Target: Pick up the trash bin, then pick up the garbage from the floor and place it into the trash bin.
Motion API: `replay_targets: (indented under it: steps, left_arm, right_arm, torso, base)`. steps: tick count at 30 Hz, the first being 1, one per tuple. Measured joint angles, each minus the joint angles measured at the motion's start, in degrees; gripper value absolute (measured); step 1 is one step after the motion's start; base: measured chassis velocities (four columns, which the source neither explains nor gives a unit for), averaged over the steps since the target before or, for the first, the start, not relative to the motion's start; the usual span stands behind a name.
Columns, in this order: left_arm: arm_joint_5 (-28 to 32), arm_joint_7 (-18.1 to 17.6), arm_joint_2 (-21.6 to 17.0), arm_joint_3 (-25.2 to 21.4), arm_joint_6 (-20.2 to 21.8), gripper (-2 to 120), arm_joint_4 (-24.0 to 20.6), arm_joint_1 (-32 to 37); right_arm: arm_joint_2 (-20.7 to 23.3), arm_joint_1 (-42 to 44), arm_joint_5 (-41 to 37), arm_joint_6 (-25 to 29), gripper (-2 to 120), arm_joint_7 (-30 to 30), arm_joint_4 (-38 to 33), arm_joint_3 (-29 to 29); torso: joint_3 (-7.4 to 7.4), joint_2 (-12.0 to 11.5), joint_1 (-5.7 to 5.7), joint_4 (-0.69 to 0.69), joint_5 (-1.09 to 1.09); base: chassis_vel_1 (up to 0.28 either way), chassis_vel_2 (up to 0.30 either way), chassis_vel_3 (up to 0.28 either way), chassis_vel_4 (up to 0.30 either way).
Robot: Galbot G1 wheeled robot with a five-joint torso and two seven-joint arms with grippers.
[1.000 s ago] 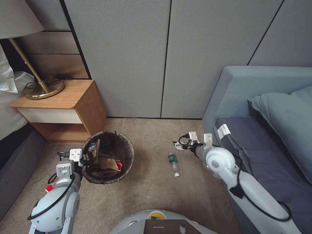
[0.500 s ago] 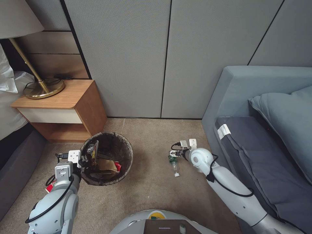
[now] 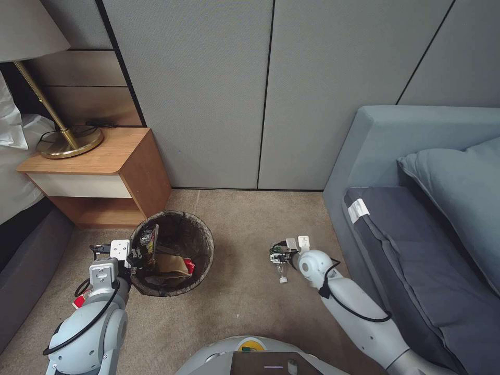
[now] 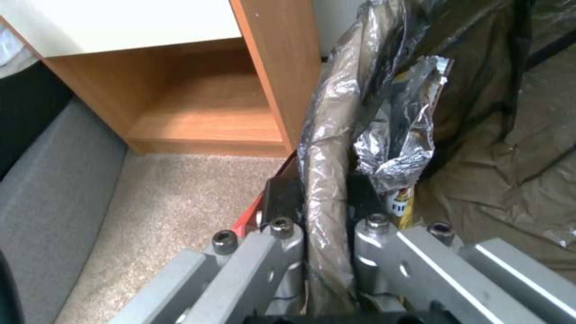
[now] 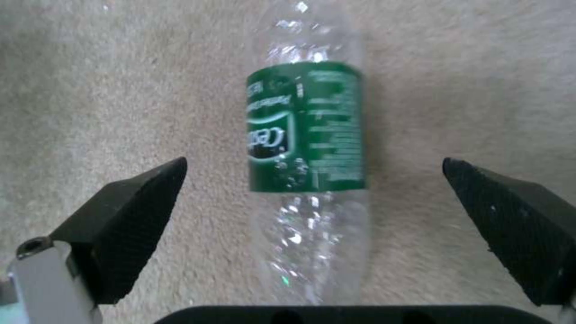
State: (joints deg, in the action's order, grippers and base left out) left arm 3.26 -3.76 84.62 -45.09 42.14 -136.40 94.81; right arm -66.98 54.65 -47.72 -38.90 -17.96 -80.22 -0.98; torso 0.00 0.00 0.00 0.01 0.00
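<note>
Green label [image 5: 306,130] wraps clear bottle [image 5: 309,148] lying on carpet; white script logo on label, shown inverted in right wrist view, seems to read "Cestbon", not certain; columns of small white print beside logo, too fine to read

Yellow snack wrapper [image 4: 403,204] inside trash bin [image 3: 203,229], at bin's 9 o'clock rim: dark-blue patch with white strokes, maybe "FI", cut off

White tag [image 3: 358,210] on sofa cushion at 3 o'clock in head view: print unreadable
</note>
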Motion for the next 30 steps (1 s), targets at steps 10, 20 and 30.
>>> replay_targets:
  steps: [10,20,30]
  left_arm:
    - [0.12,0.02,-0.1,-0.26,0.0,4,0.06,0.0]
    - [0.23,0.02,-0.14,-0.41,0.0,4,0.13,-0.07]
    - [0.36,0.02,-0.34,-0.27,0.0,4,0.18,-0.3]
  right_arm:
    - [-4.16,-2.96,3.13,1.65,100,2.14,6.97,0.71]
    - [-6.58,-4.52,7.19,3.34,89,4.74,13.52,0.43]
    - [-6.2,-3.45,7.89,3.4,57,4.67,12.56,0.01]
  torso:
    - [0.0,0.0,0.0,0.0,-0.01]
    - [0.0,0.0,0.0,-0.01,-0.01]
    - [-0.01,0.01,0.0,-0.02,-0.04]
  base:
    - [0.0,0.0,0.0,0.0]
    - [0.0,0.0,0.0,0.0]
    - [0.0,0.0,0.0,0.0]
